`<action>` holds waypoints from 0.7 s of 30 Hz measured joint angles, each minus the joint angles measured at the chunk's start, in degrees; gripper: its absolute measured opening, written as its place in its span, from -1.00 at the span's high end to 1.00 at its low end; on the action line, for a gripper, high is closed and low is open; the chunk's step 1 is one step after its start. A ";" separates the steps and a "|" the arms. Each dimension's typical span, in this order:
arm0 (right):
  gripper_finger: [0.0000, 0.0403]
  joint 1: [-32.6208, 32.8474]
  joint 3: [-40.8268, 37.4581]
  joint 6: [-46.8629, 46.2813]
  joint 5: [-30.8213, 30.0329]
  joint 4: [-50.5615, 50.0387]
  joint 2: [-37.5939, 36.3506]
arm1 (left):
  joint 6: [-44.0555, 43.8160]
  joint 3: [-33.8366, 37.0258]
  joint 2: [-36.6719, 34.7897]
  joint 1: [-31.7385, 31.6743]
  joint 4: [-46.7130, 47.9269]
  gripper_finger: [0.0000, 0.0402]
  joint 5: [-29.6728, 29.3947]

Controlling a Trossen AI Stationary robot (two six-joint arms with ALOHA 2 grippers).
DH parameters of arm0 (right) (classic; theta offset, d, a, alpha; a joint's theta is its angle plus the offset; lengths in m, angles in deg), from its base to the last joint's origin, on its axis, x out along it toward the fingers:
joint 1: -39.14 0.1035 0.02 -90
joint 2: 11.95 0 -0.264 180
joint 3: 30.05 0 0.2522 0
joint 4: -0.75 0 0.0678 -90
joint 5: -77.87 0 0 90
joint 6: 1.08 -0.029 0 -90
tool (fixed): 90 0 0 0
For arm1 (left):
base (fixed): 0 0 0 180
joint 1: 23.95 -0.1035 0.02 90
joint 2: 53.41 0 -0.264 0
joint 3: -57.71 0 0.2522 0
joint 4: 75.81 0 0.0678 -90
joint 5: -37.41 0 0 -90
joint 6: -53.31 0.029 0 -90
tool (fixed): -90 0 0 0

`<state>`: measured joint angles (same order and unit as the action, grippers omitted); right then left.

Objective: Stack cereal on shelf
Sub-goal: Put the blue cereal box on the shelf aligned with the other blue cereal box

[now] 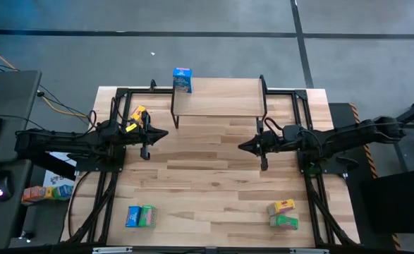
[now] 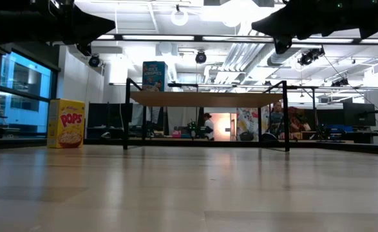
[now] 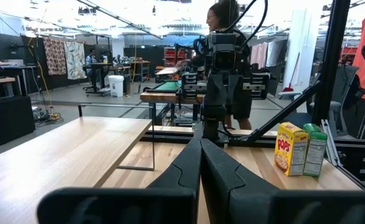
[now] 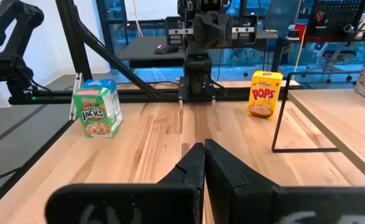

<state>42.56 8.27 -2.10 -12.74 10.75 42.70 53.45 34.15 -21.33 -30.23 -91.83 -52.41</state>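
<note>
One blue cereal box [image 1: 182,80] stands on the shelf [image 1: 221,97]; five wait on the surface [image 1: 207,176]. Both arms hover empty, between placements by my judgement. The left claw [image 1: 163,133] and right claw [image 1: 243,147] are pressed together. Just behind the left claw stands a yellow box [image 1: 138,113]. Next: spread, descend, pinch it. Boxes are smooth printed cardboard; the shelf is pale wood on thin black legs.
</note>
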 joint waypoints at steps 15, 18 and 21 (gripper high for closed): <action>1.00 0.00 -0.04 -0.44 -2.70 -0.02 0.00 | -5.01 -1.25 0.15 0.53 -7.88 0.72 3.18; 1.00 -0.01 -0.07 -0.44 -4.02 -0.02 0.00 | -4.68 -3.11 0.64 1.16 -3.08 0.47 3.19; 1.00 -0.02 -0.09 -0.44 -4.15 -0.02 0.00 | -4.61 -4.38 2.12 1.77 -0.88 0.21 3.21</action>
<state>42.53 8.18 -2.53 -16.88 10.73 42.70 48.84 29.77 -19.21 -28.46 -92.71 -49.19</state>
